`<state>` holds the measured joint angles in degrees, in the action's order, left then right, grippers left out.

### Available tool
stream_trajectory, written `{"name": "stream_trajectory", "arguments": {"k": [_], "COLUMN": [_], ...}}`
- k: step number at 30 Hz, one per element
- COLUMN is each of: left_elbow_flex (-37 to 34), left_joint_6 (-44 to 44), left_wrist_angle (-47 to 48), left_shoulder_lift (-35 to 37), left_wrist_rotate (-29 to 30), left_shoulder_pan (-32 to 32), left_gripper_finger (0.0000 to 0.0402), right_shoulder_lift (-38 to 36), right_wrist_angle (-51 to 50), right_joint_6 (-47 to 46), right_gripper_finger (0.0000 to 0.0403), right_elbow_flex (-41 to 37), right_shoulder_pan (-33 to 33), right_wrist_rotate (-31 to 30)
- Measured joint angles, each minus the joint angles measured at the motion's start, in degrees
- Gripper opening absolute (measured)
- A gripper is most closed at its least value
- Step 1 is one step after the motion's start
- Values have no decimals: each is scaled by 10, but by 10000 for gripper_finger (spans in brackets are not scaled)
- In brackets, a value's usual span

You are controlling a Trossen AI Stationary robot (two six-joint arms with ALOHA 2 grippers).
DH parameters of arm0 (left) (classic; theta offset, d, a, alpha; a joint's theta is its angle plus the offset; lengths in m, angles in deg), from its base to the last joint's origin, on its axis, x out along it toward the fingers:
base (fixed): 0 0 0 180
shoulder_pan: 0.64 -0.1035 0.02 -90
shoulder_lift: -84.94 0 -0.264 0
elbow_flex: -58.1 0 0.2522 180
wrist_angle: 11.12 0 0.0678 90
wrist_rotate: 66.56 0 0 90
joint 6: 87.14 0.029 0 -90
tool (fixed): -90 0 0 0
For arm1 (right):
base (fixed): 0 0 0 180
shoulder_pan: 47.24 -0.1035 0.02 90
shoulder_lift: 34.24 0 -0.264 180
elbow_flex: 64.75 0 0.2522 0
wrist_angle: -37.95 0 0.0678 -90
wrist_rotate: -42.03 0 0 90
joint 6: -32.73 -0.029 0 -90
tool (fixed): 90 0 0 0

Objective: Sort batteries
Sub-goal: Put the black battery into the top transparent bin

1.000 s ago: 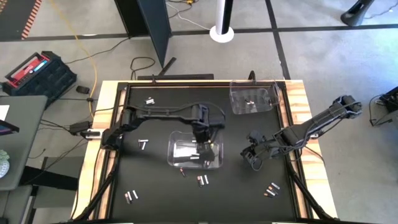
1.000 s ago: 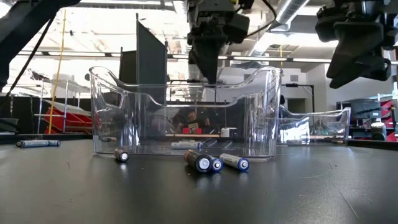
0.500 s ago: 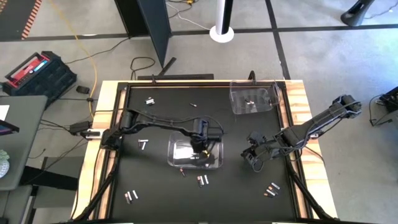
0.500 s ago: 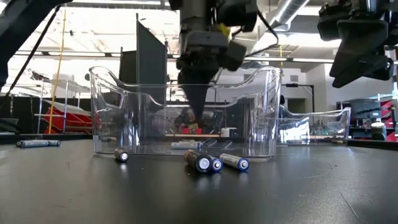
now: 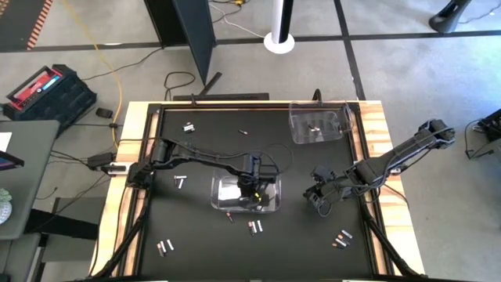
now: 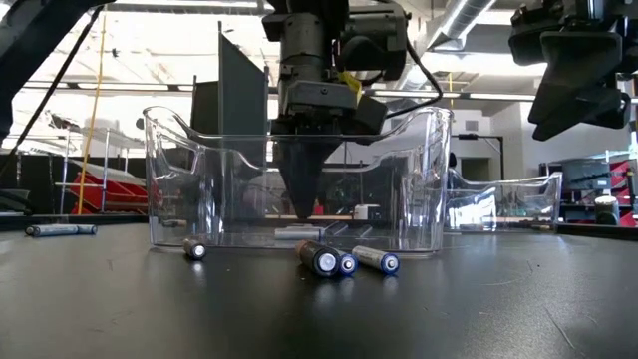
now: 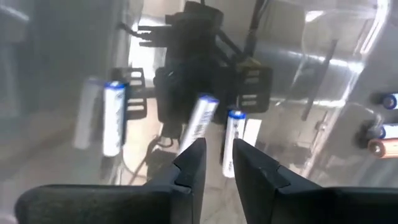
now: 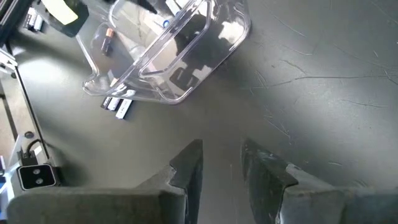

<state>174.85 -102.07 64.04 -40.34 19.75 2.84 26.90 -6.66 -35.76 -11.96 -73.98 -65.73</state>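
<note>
Two clear bins on the dark surface (image 5: 196,149): near bin (image 5: 246,193) at centre, far bin (image 5: 317,122) toward the back right. Left tool (image 6: 302,204) reaches down inside the near bin, tips close to its floor, fingers (image 7: 194,163) a little apart, nothing between them. White batteries (image 7: 113,117) lie on that bin's floor just ahead of the tips. More batteries (image 6: 344,261) lie loose outside, before its front wall. Right tool (image 8: 221,158) hovers over bare surface to the right, fingers parted, empty.
</note>
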Motion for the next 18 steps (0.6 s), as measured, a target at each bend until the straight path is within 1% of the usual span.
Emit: {"name": "stream_trajectory", "arguments": {"k": [8, 11, 14, 18], "left_elbow_flex": [0, 9, 30, 82], "left_joint_6": [1, -2, 0, 17], "left_wrist_angle": [-6, 15, 36, 64], "left_shoulder_lift": [0, 0, 0, 1], "left_wrist_rotate": [-1, -1, -1, -1], "left_shoulder_pan": [2, 1, 1, -2], "left_gripper_finger": [107, 109, 110, 110], "right_shoulder_lift": [0, 0, 0, 0], "right_wrist_angle": [0, 0, 0, 0], "right_joint_6": [1, 2, 2, 2], "right_gripper_finger": [127, 127, 127, 127], "right_elbow_flex": [0, 0, 0, 0], "right_shoulder_pan": [0, -3, -7, -13], "right_wrist_rotate": [0, 0, 0, 0]}}
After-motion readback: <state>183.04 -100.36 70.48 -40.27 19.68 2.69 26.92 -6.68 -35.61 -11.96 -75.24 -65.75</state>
